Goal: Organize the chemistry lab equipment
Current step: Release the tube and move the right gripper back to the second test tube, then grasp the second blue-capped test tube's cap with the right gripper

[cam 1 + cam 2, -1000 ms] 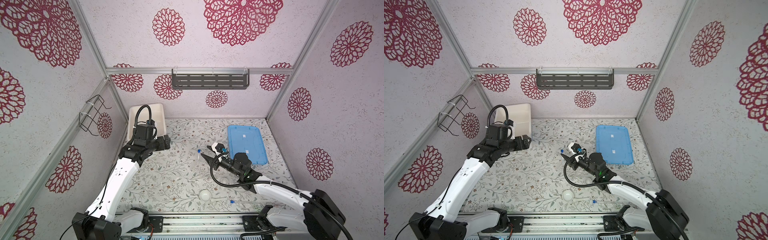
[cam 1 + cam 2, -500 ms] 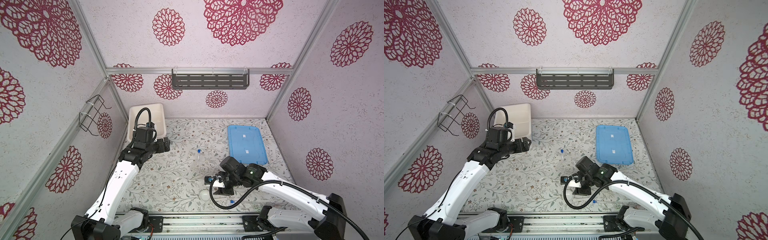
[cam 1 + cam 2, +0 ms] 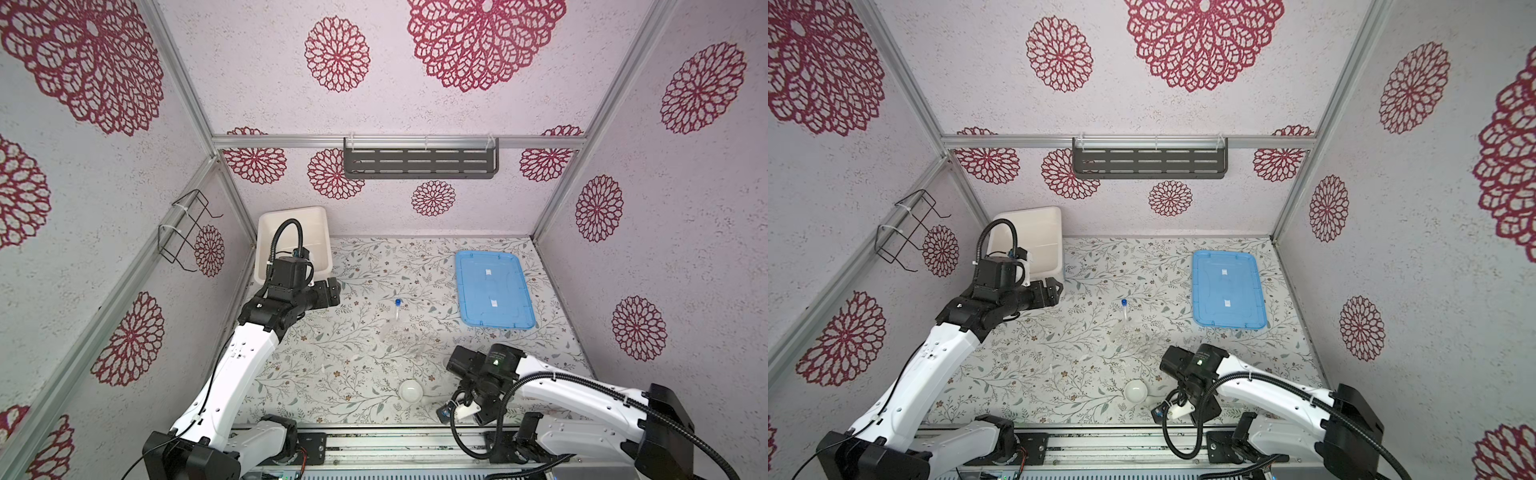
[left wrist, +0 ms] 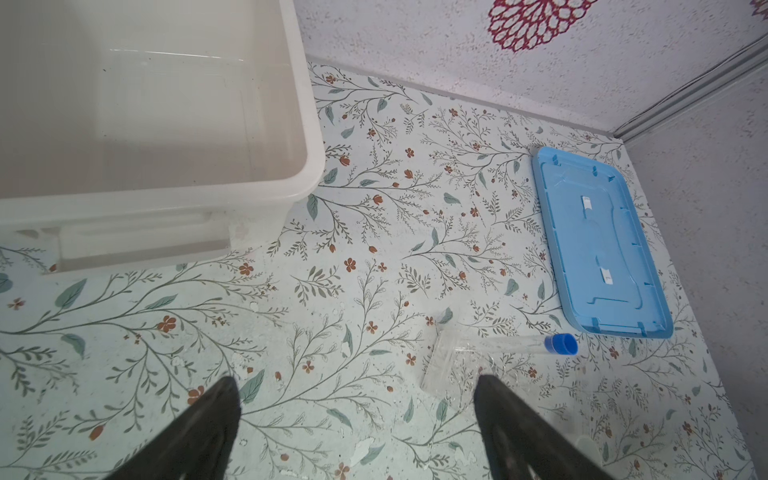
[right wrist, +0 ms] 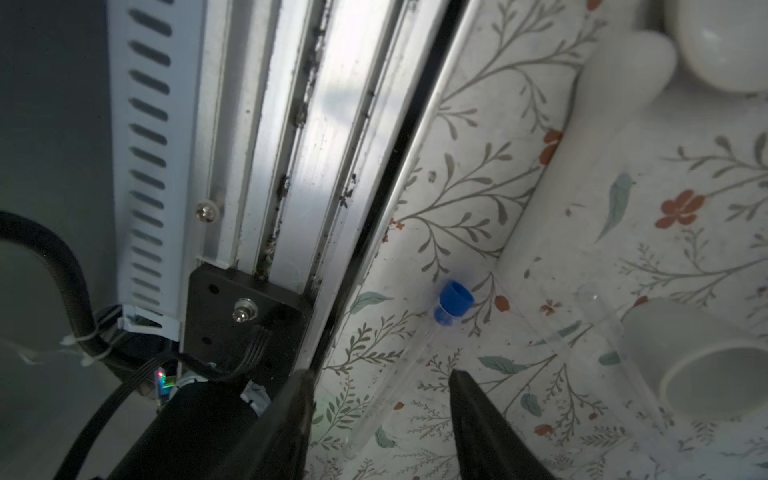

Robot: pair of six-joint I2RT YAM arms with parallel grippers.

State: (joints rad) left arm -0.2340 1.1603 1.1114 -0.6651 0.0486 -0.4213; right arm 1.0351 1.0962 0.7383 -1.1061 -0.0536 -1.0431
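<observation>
**Right arm.** The right gripper [image 5: 380, 374] is no longer working at the clear plastic rack [image 4: 436, 361] in the centre of the tabletop [image 3: 353, 399]. It is now hanging over the 6 o'clock edge, beside the aluminium rail [image 5: 316, 124]. Its jaws are standing parted and are grasping nothing. The rail-side tube [image 5: 399, 365] is lying flat on the tabletop in the gap ahead of them. Whether either jaw is touching it cannot be told.

**Rack area.** The rack-side tube [image 3: 397, 311] is now resting clear of the arm, which was over it a second ago. It is touching the rack, with its blue cap pointing toward 12 o'clock. Whether it is sitting in a hole cannot be told.

**Near edge.** A white bowl [image 3: 410, 390] is sitting at 6 o'clock, unmoved, at 9 o'clock from the right gripper. In the right wrist view a white pestle [image 5: 619, 79] is lying between this bowl and the rail-side tube. A second white bowl [image 5: 706, 374] is sitting just beside the gripper, toward 12 o'clock.

**Left arm.** The left gripper [image 4: 357, 386] is keeping the same station as a second ago, at the 4 o'clock corner of the white tub [image 3: 316, 228]. Its jaws are released wide, with nothing between them. The blue lid [image 3: 494, 291] is lying flat at 2 o'clock, unmoved.
</observation>
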